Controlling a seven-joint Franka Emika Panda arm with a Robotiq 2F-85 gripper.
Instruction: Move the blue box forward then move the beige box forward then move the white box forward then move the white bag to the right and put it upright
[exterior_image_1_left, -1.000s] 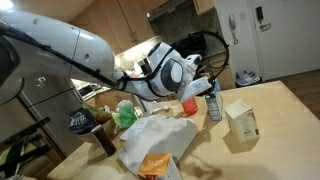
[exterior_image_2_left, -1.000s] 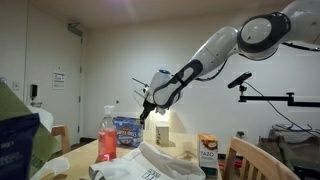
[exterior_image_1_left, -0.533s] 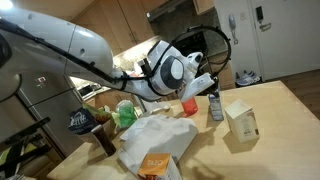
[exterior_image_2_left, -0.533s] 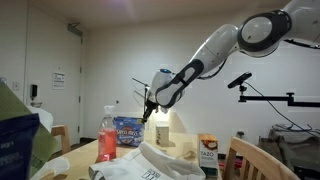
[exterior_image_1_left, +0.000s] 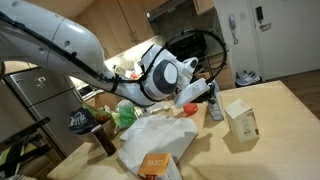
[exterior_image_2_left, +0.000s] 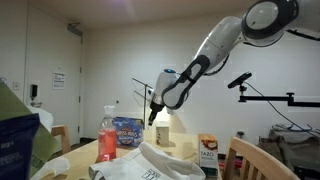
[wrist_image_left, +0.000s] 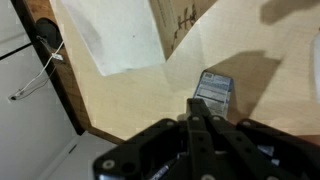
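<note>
The blue box (exterior_image_1_left: 214, 106) stands upright on the wooden table (exterior_image_1_left: 275, 120), a tall slim dark carton with white patches, also visible as the blue box (exterior_image_2_left: 126, 133). My gripper (exterior_image_1_left: 205, 90) is shut and empty, just beside its top. In the wrist view the shut fingertips of the gripper (wrist_image_left: 195, 103) point at the blue box (wrist_image_left: 213, 88) lying close ahead. To its right stands the beige box (exterior_image_1_left: 240, 118). The white bag (exterior_image_1_left: 155, 138) lies crumpled in front, with the white box (exterior_image_1_left: 155, 165), upright and partly orange, at its near edge. The white box (exterior_image_2_left: 207, 150) and white bag (exterior_image_2_left: 150, 165) show in both exterior views.
A red translucent bottle (exterior_image_1_left: 188, 106) stands right by the blue box, and a green bag (exterior_image_1_left: 125, 113) lies behind the white bag. The table edge (wrist_image_left: 75, 105) runs down the left of the wrist view.
The shut gripper has crept a little sideways toward the blue box, with the arm's upper links shifting. None of the objects has moved.
</note>
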